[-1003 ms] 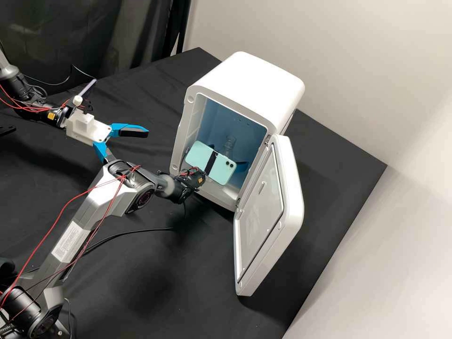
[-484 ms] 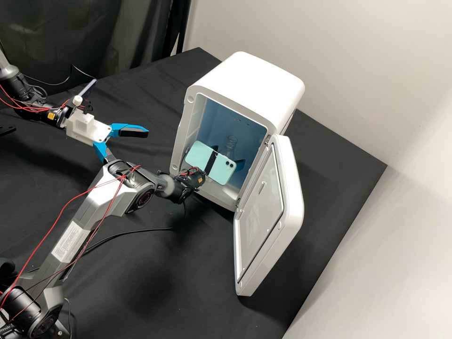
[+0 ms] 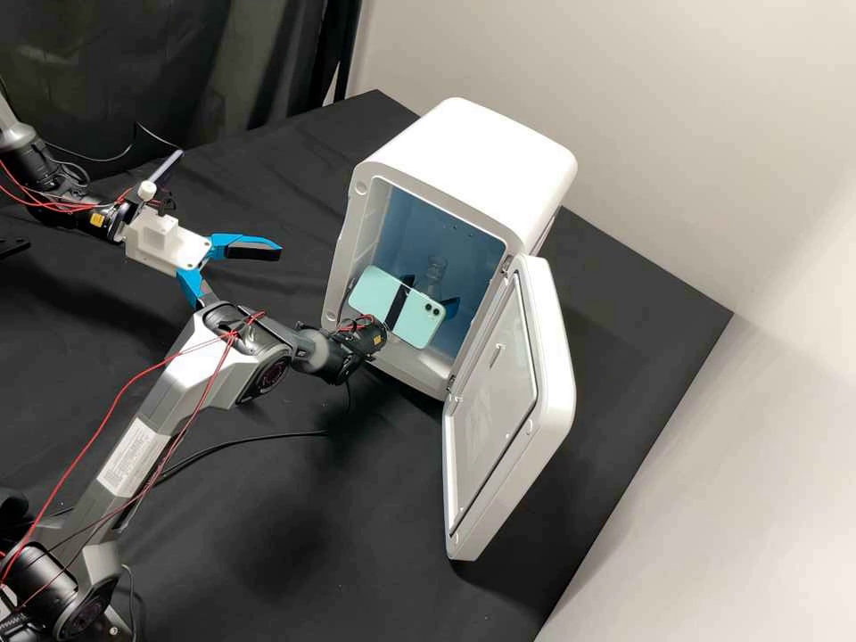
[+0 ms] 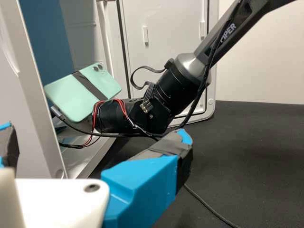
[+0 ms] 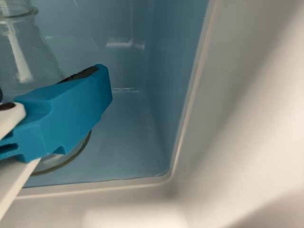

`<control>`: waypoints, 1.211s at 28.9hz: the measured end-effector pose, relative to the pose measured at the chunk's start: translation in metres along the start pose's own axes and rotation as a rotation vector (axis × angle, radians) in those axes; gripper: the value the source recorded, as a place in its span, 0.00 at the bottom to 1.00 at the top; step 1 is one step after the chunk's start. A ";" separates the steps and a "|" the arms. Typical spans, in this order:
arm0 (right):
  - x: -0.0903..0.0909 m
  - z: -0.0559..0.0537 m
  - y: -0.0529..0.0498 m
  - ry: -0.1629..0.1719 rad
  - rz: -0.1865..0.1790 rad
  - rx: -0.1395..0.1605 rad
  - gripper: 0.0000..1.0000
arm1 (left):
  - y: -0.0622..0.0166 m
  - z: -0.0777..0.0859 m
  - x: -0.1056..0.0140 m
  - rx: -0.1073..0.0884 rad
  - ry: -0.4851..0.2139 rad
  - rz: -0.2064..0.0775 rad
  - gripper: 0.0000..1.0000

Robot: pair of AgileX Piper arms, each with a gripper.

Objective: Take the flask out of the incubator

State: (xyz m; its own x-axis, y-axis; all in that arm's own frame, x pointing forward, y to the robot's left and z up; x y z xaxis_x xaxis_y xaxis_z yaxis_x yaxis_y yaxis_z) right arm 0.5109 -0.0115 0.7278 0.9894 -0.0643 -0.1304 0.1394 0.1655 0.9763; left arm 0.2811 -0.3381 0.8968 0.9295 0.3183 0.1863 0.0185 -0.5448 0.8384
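Flask, clear glass: upright on the blue floor inside incubator. Bench: black cloth, pale wall behind. Incubator: white, door swung open. Right arm: wrist inside chamber, right pincer beside flask, grip cannot be told. Left pincer: spread wide, empty, above bench, apart from incubator

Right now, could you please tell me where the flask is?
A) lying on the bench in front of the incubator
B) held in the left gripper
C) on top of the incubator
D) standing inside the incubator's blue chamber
D: the flask stands upright on the blue floor inside the incubator, whose door hangs open.
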 end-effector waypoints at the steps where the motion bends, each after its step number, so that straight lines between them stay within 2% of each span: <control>1: 0.000 0.000 0.000 0.000 0.000 0.000 0.00 | 0.0000 0.000 0.000 0.000 0.000 0.000 1.00; 12: -0.003 0.001 -0.004 0.009 0.010 -0.001 0.00 | 0.0000 0.000 0.000 0.000 0.000 0.000 1.00; 15: -0.006 0.003 -0.006 0.017 0.023 -0.002 0.00 | 0.0000 0.000 0.000 0.000 0.000 0.000 1.00; 29: -0.041 0.003 -0.004 -0.001 -0.001 -0.005 0.00 | 0.0000 0.000 0.000 0.000 0.000 0.000 1.00; 35: -0.054 0.001 -0.001 0.014 0.022 -0.006 0.00 | 0.0000 0.000 0.000 0.000 0.000 0.000 1.00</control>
State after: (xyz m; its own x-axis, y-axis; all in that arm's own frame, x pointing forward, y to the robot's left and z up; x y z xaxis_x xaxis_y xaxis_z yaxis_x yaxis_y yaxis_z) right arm 0.4576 -0.0096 0.7341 0.9927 -0.0467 -0.1110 0.1175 0.1729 0.9779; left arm 0.2811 -0.3381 0.8968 0.9295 0.3183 0.1863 0.0185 -0.5448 0.8384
